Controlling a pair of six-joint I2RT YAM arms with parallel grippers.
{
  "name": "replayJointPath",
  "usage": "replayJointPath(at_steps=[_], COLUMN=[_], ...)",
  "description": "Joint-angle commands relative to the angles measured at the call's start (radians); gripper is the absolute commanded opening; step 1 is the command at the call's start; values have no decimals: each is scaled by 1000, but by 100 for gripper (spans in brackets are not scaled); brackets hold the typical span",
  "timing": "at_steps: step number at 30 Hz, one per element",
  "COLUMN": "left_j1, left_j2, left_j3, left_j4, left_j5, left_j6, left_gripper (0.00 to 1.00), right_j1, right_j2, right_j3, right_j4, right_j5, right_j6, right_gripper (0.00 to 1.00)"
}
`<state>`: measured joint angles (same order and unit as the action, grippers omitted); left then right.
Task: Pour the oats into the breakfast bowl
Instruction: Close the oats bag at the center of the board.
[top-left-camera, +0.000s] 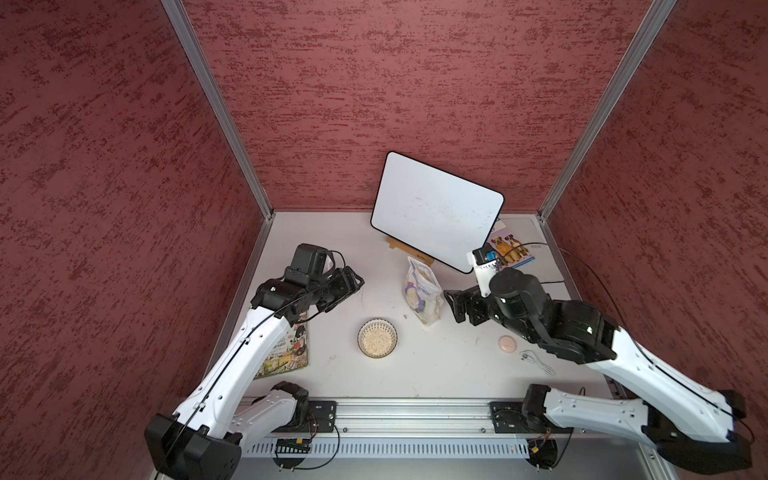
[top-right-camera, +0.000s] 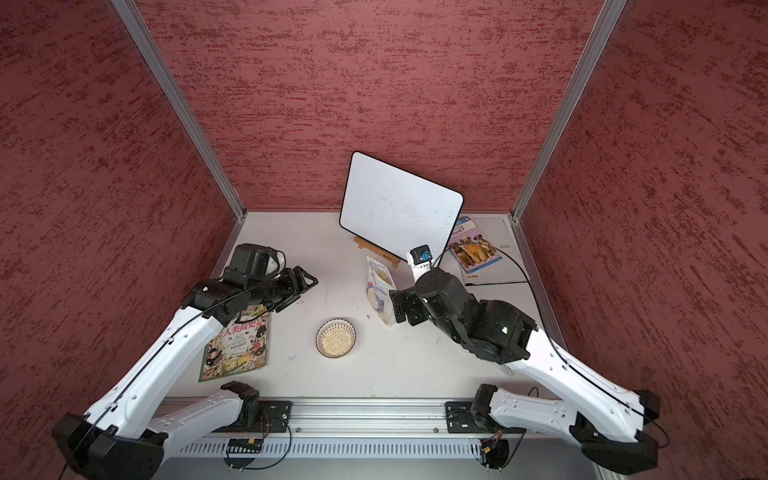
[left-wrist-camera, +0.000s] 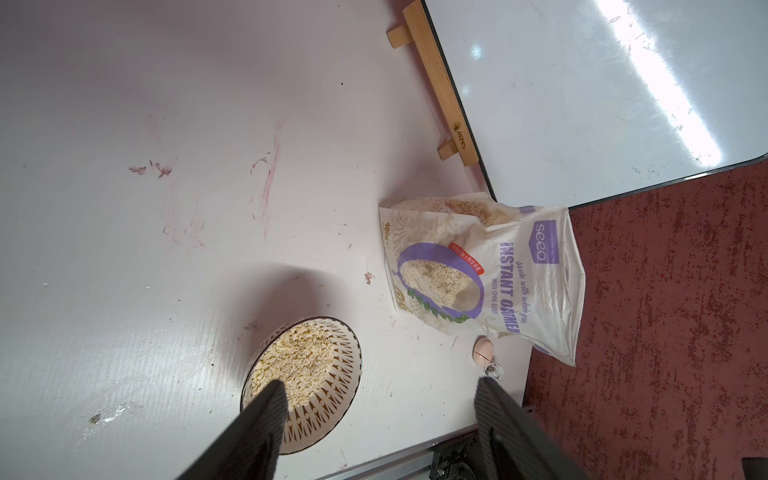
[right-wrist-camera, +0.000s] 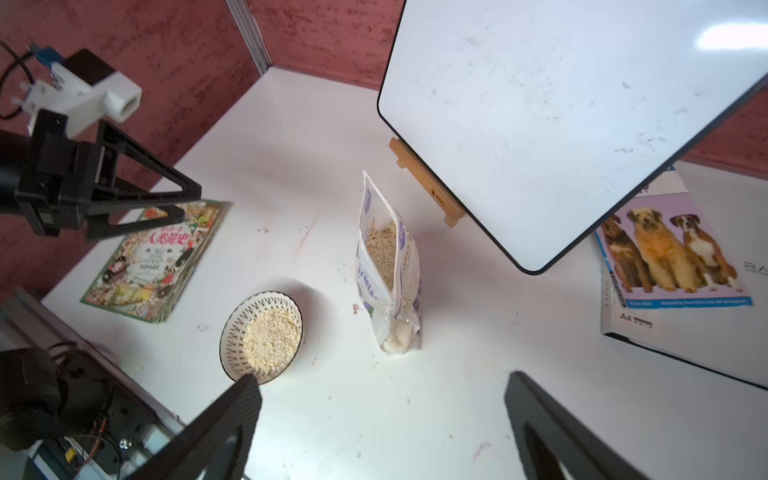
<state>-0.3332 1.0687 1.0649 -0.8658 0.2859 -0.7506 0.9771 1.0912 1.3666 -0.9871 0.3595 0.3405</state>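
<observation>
**Left gripper** (left-wrist-camera: 378, 395): jaws spread wide, nothing between them. Only its black fingertips (left-wrist-camera: 270, 409) enter the left wrist view; the rest is cut off at the frame edge. The gripper hangs above the white bench (top-left-camera: 415, 374) near the left edge.

**Right gripper** (right-wrist-camera: 382, 384): jaws spread wide and empty. They point at the clear stand-up plastic pouch (right-wrist-camera: 390, 266) with white label and blue lettering. In a top view the gripper overlaps the pouch's right flank, so contact is hard to judge there. The right wrist view shows bare bench between fingertips and pouch.

**Task items:** The pouch stands upright with its mouth open, mid-bench toward the back edge. It is just in front of the wooden easel (left-wrist-camera: 440, 83) carrying the white board (left-wrist-camera: 582, 83). Pale beige oats (right-wrist-camera: 382, 253) show inside it. More oats fill the small round white bowl (top-left-camera: 363, 330) with dark lattice pattern, which sits nearer the front edge, apart from the pouch.

**Hidden items:** The left arm covers part of the illustrated magazine (top-right-camera: 237, 345). The board hides a corner of the dog-cover book (top-left-camera: 509, 249).

**Open room:** Bare bench lies between left gripper and pouch, and between bowl and front edge.
</observation>
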Motion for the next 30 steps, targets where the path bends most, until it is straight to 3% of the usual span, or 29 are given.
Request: replayJointPath(at_steps=[1,3,8,13,18,27,30], left_j1=[-10,-12,-16,-21,-24,-28,-30], left_j2=[14,16,16,16,19,14,12], left_j3=[28,35,37,35,32,30,25], left_j4=[-20,-18,-16,-16,-12,-14,-16], left_j5=[-7,-8,-4,0,5,6,6], left_j6=[57,60,70,75,73,67,67], left_gripper=[75,75,74,75,75,75,75], right_j1=[-63,-103,-164,-210,-216,-216,-218], right_j2=[189,287,414,448,487,519,528], right_j3=[108,172,232,250,264,275,276], right_j4=[-258,-290,-279,-249,-221,-200,-202], right_j5=[-140,-196,-198,-216,-272,-324,-316], right_j6=[-106,-127,-182,-218,-236,-247,-251], right_gripper=[75,54,53,45,36,35,27])
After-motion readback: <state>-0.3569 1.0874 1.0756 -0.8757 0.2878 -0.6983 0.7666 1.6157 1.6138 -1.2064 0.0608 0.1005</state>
